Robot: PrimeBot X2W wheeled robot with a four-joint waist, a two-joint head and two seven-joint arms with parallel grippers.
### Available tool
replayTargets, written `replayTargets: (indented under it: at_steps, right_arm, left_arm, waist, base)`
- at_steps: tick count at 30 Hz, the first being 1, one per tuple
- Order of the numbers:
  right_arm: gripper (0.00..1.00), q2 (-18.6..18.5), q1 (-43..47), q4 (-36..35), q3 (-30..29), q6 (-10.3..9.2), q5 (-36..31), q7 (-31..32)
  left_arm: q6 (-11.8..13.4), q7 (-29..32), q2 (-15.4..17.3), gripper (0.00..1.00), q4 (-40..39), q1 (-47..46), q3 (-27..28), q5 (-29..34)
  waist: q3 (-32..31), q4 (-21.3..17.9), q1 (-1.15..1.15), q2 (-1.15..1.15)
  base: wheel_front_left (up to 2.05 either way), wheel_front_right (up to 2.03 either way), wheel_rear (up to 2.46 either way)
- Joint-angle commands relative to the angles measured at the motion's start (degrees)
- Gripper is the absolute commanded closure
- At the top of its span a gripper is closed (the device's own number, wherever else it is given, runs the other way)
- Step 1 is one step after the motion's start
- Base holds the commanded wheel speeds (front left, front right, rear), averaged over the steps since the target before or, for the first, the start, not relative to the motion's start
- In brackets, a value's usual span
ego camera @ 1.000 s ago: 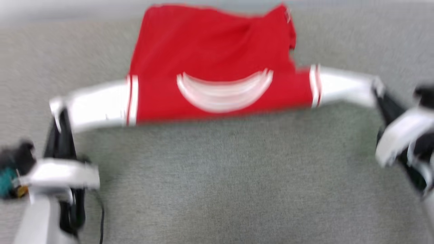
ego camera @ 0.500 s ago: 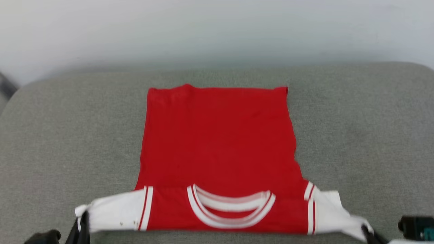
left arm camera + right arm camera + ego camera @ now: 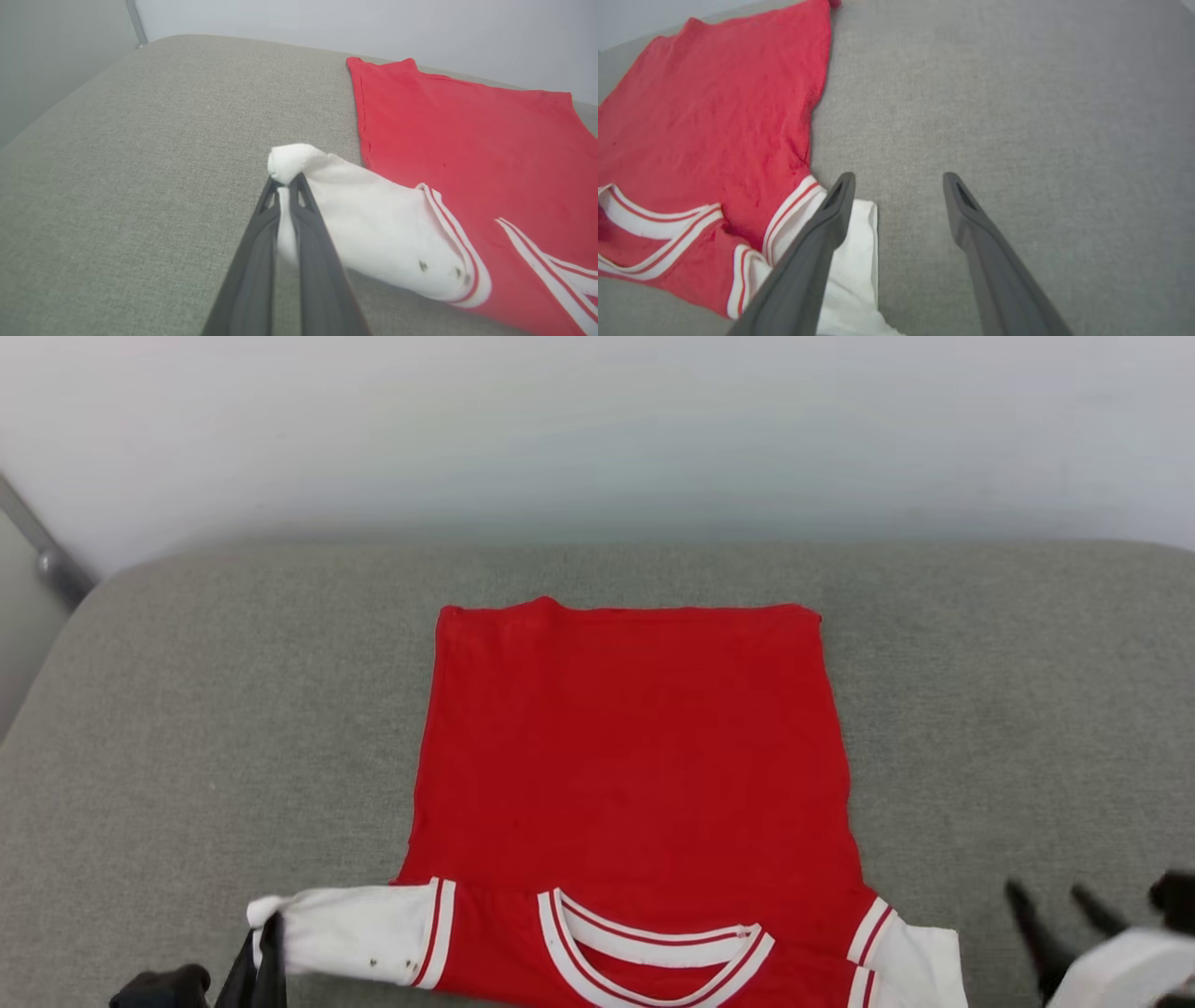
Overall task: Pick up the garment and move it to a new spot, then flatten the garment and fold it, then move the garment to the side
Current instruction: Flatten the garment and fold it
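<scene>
Flattening looks nearly finished: the garment (image 3: 635, 756) lies spread, plain red side up, on the grey cushion (image 3: 187, 709), collar (image 3: 653, 952) nearest the robot, with the left gripper (image 3: 285, 184) pinching one white sleeve (image 3: 373, 224) and the right gripper (image 3: 899, 179) spread apart over bare cushion beside the other sleeve (image 3: 859, 261), so folding and shifting aside remain.

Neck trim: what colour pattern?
The neck trim is white with thin red stripes; clearest in the head view.

L gripper (image 3: 284, 179): jaws pinched shut on the white sleeve tip of the garment (image 3: 467, 140), fingers low, pointing fwd. R gripper (image 3: 899, 179): jaws spread wide, holding nothing, fingers angled fwd; pale wrist at head view's lower-right corner.
</scene>
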Motion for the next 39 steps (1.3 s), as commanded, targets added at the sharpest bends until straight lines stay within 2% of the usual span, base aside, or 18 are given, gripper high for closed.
replayTargets:
  at_steps: [1,4,10,14,19,22,27,33,34,35,36,39]
  right_arm:
    - [0.00,0.72,-3.49,1.26,-1.41,-0.04,0.44,-1.57]
    - [0.00,1.16,-12.05,6.36,-3.79,-0.03,0.92,-3.33]
    - [0.00,-1.99,-31.39,20.11,-4.62,-0.03,1.68,-1.91]
    - [0.00,-4.64,-42.88,27.81,-4.98,-0.03,1.28,3.42]
    - [0.00,-6.40,-54.81,34.09,-4.00,-0.03,-0.04,14.86]
    - [0.00,-6.69,-59.84,36.49,-3.59,-0.03,-0.76,20.78]
    - [0.00,-6.88,-63.75,38.28,-3.16,-0.03,-1.80,25.47]
    - [0.00,-6.44,-63.61,42.96,-3.10,-0.04,-3.27,31.90]
    - [0.36,-6.16,-63.07,43.91,-3.40,-0.06,-3.20,33.17]
    - [0.64,-5.90,-62.77,44.65,-3.73,-0.06,-3.00,34.32]
    - [0.98,-5.71,-62.40,45.05,-3.67,-0.06,-2.98,35.21]
    - [1.00,-5.60,-62.42,44.43,-3.71,-0.04,-2.62,35.51]
  left_arm:
    - [0.33,-0.57,-0.05,1.00,-1.08,-1.44,-0.11,0.57]
    - [0.43,-1.04,-0.51,1.00,-3.38,-3.31,-0.88,1.10]
    - [-0.67,-2.94,-1.89,1.00,-5.99,-9.20,-3.73,2.29]
    - [-1.88,-4.40,-3.13,1.00,-5.46,-13.43,-5.89,2.74]
    - [-3.27,-6.12,-4.43,1.00,-4.21,-17.99,-7.69,3.00]
    - [-3.84,-7.05,-5.07,1.00,-3.70,-19.79,-8.45,3.28]
    - [-4.58,-7.85,-5.69,1.00,-3.32,-21.51,-9.20,3.35]
    - [-5.21,-8.72,-6.32,1.00,-2.36,-22.70,-9.62,3.19]
    - [-5.34,-8.86,-6.41,1.00,-2.17,-22.81,-9.64,3.14]
    - [-5.45,-8.96,-6.41,1.00,-2.02,-22.94,-9.62,3.10]
    - [-5.54,-8.97,-6.38,1.00,-1.81,-23.06,-9.58,3.06]
    - [-5.63,-9.06,-6.17,1.00,-1.25,-23.31,-9.27,2.87]
  waist:
    - [1.83,0.61,0.01,0.00]
    - [5.36,1.79,0.01,0.00]
    - [12.47,5.60,0.01,0.00]
    - [16.51,8.51,0.01,0.00]
    - [21.06,11.18,0.01,0.00]
    - [22.74,12.29,0.01,0.00]
    - [24.44,13.65,0.01,0.00]
    - [25.77,14.55,0.01,0.00]
    - [25.85,14.60,0.01,0.00]
    - [25.94,14.63,0.01,0.00]
    - [25.96,14.63,0.01,0.00]
    - [25.83,14.58,0.01,0.00]
  base:
    - [0.00,0.00,0.00]
    - [0.00,0.00,0.00]
    - [0.00,0.00,0.00]
    - [0.00,0.00,0.00]
    - [0.00,0.00,0.00]
    - [0.00,0.00,0.00]
    - [0.00,0.00,0.00]
    - [0.00,0.00,0.00]
    - [0.00,0.00,0.00]
    - [0.00,0.00,0.00]
    - [0.00,0.00,0.00]
    - [0.00,0.00,0.00]
